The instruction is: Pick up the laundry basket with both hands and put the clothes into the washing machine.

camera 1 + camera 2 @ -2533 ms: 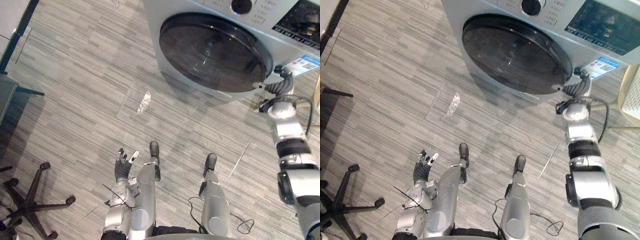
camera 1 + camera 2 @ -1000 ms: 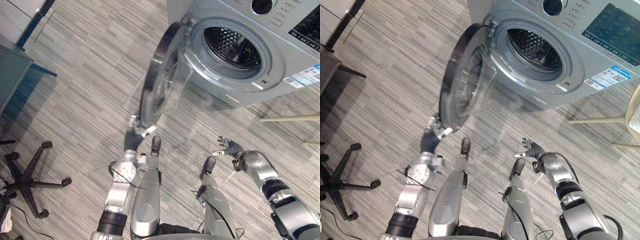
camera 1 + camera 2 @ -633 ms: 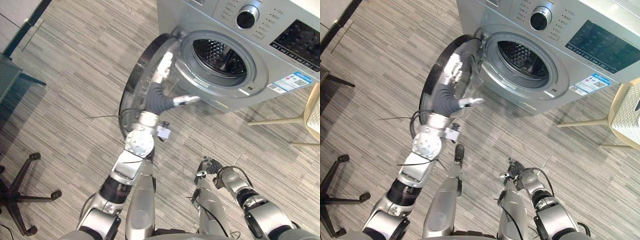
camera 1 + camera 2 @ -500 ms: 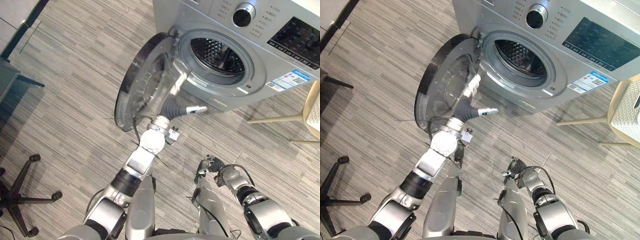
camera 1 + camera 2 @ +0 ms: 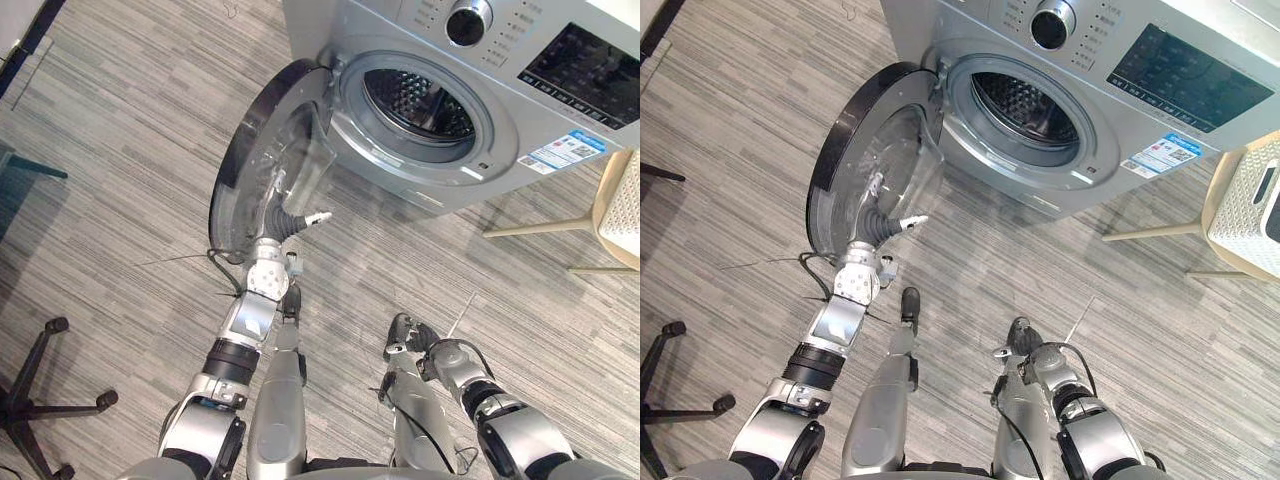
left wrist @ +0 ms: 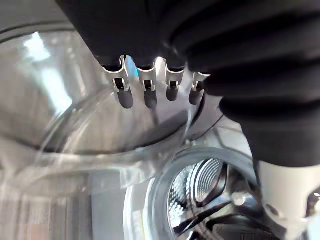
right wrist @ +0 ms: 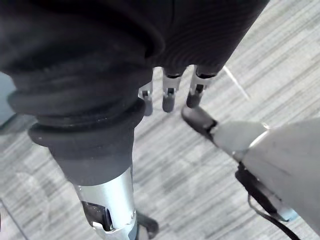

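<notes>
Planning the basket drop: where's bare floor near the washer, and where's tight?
Bare floor lies before the drum opening, between the open door and the cream basket; also left of the door toward the chair base. Tight by the door, where the left hand rests.

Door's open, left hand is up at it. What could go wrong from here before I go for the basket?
1. The left hand sits close to the glass of the door, fingers straight; pulling back carelessly could swing the door partly shut.
2. The basket sits far right on a thin-legged stand; a hasty two-handed grab, with the right hand hanging low, might tip it.
</notes>
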